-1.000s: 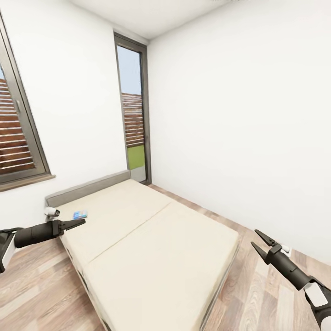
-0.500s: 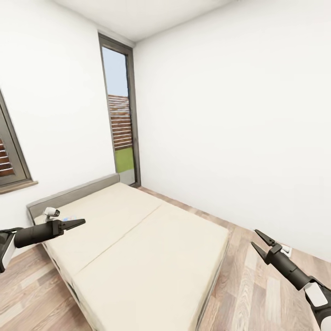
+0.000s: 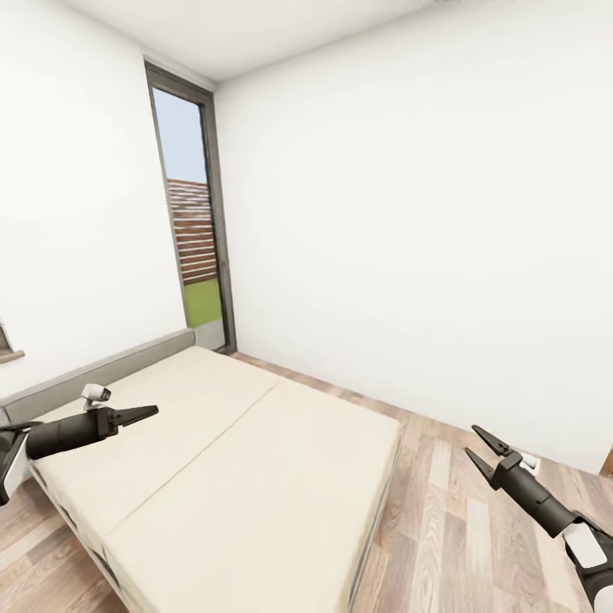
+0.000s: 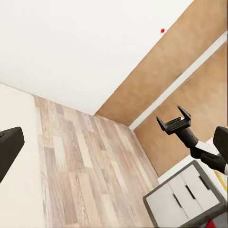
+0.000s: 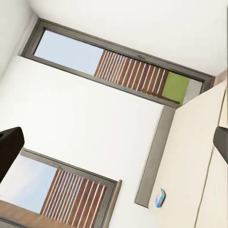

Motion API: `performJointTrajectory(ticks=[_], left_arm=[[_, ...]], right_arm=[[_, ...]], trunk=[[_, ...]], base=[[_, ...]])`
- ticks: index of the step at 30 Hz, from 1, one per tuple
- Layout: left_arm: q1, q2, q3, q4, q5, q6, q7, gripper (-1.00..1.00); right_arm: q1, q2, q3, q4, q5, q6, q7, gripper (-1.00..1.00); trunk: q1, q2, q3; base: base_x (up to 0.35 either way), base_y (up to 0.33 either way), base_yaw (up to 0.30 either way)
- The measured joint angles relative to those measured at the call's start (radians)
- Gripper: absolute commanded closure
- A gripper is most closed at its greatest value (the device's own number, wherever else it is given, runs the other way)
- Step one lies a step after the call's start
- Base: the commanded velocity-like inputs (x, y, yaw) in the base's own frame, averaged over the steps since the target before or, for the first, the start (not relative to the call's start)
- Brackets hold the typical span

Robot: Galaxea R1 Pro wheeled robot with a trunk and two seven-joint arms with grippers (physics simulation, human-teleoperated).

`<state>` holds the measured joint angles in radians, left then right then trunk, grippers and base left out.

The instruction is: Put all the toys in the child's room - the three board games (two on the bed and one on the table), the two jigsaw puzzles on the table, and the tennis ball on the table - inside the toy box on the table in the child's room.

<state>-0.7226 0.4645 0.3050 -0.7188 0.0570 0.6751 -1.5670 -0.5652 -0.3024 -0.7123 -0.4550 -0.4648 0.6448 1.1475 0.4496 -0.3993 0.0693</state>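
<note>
A white-walled room (image 3: 409, 213) with a wood-plank floor (image 3: 460, 519) takes up the head view. At the upper left of the frame a tall dark-framed window (image 3: 189, 213) runs from near the ceiling down to the floor, with slatted fencing and a strip of green grass beyond it. Below it, across the lower left and centre, lies the bed (image 3: 230, 477): a beige mattress with a seam across its width and a low grey headboard (image 3: 102, 375) against the left wall.

At the left edge, over the near side of the mattress, the left gripper (image 3: 145, 413) points toward the centre of the frame; its fingers are spread wide apart. At the lower right, above the bare floor, the right gripper (image 3: 481, 447) holds its two fingers spread well apart with nothing between them.

In the right wrist view, a small blue board game (image 5: 160, 197) lies flat on the mattress close to the headboard, below a second window (image 5: 71, 190) with slats. In the left wrist view the right gripper (image 4: 174, 122) shows again, open and empty, near a grey cabinet (image 4: 187, 197) with drawers.
</note>
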Motion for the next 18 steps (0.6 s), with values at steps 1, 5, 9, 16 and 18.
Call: performJointTrajectory(ticks=[1, 5, 9, 16, 18], left_arm=[[0.000, 0.000, 0.000, 0.000, 0.000, 0.000, 0.000, -1.00], [0.000, 0.000, 0.000, 0.000, 0.000, 0.000, 0.000, -1.00], [0.000, 0.000, 0.000, -0.001, 0.000, 0.000, 0.000, -1.00], [0.000, 0.000, 0.000, -0.001, 0.000, 0.000, 0.000, -1.00], [0.000, 0.000, 0.000, -0.001, 0.000, 0.000, 0.000, -1.00]], right_arm=[[0.000, 0.000, 0.000, 0.000, 0.000, 0.000, 0.000, -1.00], [0.000, 0.000, 0.000, 0.000, 0.000, 0.000, 0.000, -1.00], [0.000, 0.000, 0.000, 0.000, 0.000, 0.000, 0.000, -1.00], [0.000, 0.000, 0.000, 0.000, 0.000, 0.000, 0.000, -1.00], [0.000, 0.000, 0.000, 0.000, 0.000, 0.000, 0.000, -1.00]], trunk=[[0.000, 0.000, 0.001], [0.000, 0.000, 0.005], [0.000, 0.000, 0.009], [0.000, 0.000, 0.017], [0.000, 0.000, 0.019]], base=[[0.000, 0.023, -0.225], [0.000, 0.065, -0.225], [0.000, 0.116, -0.225], [0.000, 0.125, -0.225], [0.000, 0.063, -0.221]])
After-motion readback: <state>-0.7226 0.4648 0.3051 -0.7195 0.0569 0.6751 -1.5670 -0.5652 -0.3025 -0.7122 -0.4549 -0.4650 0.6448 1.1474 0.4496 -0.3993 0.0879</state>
